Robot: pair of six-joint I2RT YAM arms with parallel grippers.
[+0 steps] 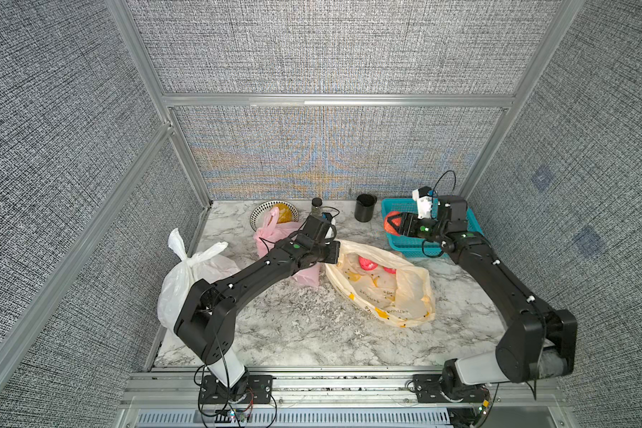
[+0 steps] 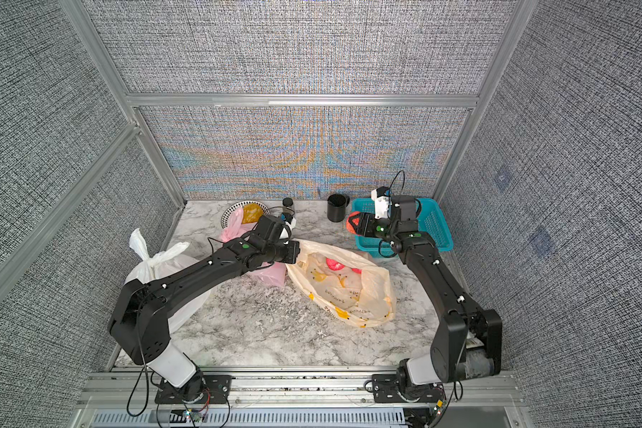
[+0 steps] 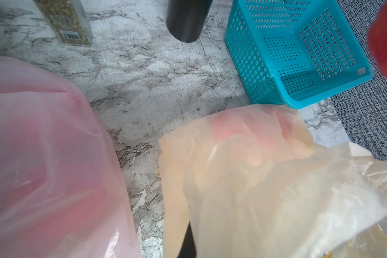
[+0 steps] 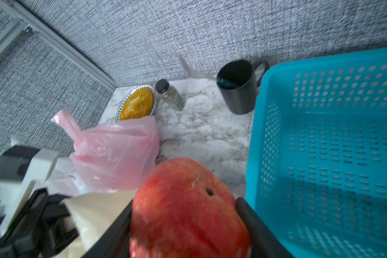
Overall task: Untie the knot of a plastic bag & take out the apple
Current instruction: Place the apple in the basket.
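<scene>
The cream plastic bag [image 1: 382, 289] [image 2: 345, 289] lies untied and gaping in mid-table in both top views. Two more red fruits [image 1: 367, 263] show inside it. My left gripper [image 1: 333, 255] sits at the bag's left rim, shut on a fold of the film. In the left wrist view the bag [image 3: 266, 178] drapes over the jaws, and only one black finger [image 3: 188, 242] shows. My right gripper [image 1: 395, 224] [image 4: 184, 202] holds a red apple [image 1: 390, 222] [image 2: 352, 222] [image 4: 188, 214] in the air, beside the left rim of the basket.
A turquoise basket [image 1: 401, 242] [image 4: 322, 156] stands at the back right, with a black mug [image 1: 365, 207] to its left. Along the back are a spice jar [image 1: 316, 206] and a plate of yellow food [image 1: 275, 211]. A pink bag [image 1: 275, 233] and a knotted white bag [image 1: 190, 274] sit at the left.
</scene>
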